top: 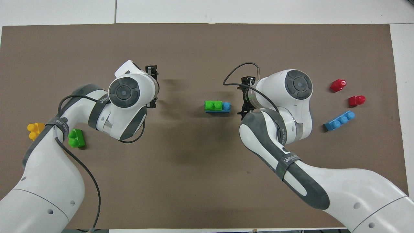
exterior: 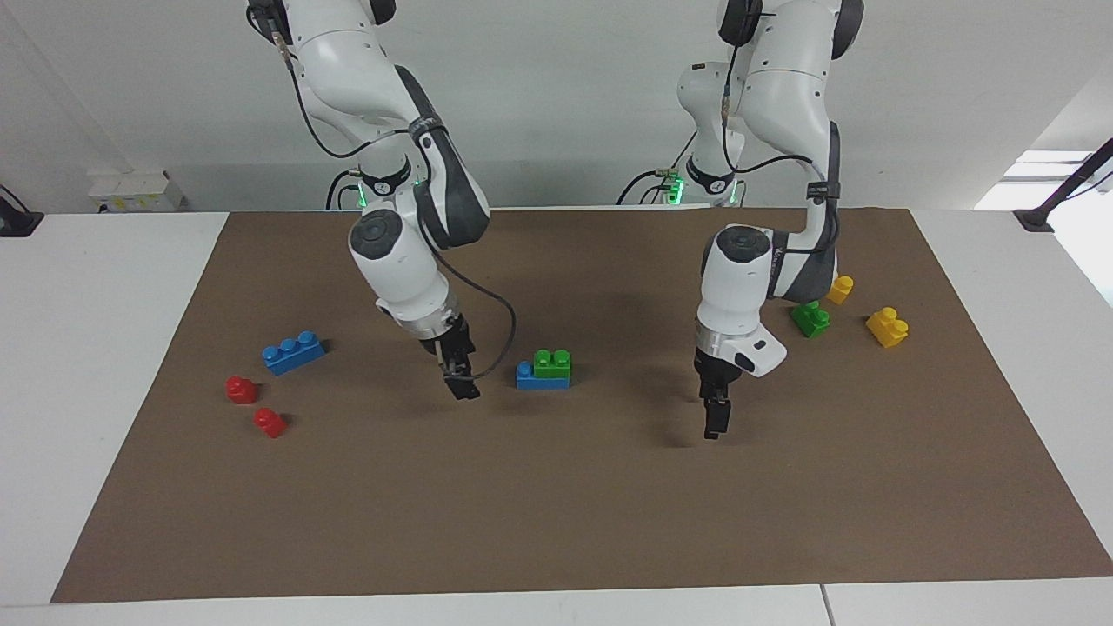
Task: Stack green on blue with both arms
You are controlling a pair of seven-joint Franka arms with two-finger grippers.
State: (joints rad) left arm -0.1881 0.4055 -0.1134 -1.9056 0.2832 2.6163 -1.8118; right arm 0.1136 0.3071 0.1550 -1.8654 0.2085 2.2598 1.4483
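1. Green brick (exterior: 552, 362) sits on the blue brick (exterior: 543, 377), mid-mat, covering two studs at the end toward the left arm; one blue stud is bare at the end toward the right arm.
2. Step, my read: the stack looks made and let go. Neither pincer touches it.
3. Right pincer (exterior: 462, 382) hangs just beside the stack's bare-stud end, over the brown mat (exterior: 556, 522), jaws apart, holding nothing.
4. Left pincer (exterior: 715, 419) is well apart from the stack, low over the mat toward the left arm's end, jaws apart, empty.
5. Next move, if any: lift both arms clear without clipping the stack. Right pincer is the risk, being close to it. If the green isn't fully seated, it needs a press from above; can't tell seating from here.
6. Facing view shows pincer height and the gap to the stack; overhead hides most of each pincer under its wrist.
7. Overhead shows the stack's footprint: green flush along the blue's length.
8. Second green brick (top: 76, 138) lies beside a yellow brick (exterior: 887, 326) at the left arm's end; spare blue brick (exterior: 293, 351) lies near two red bricks (exterior: 240, 389).
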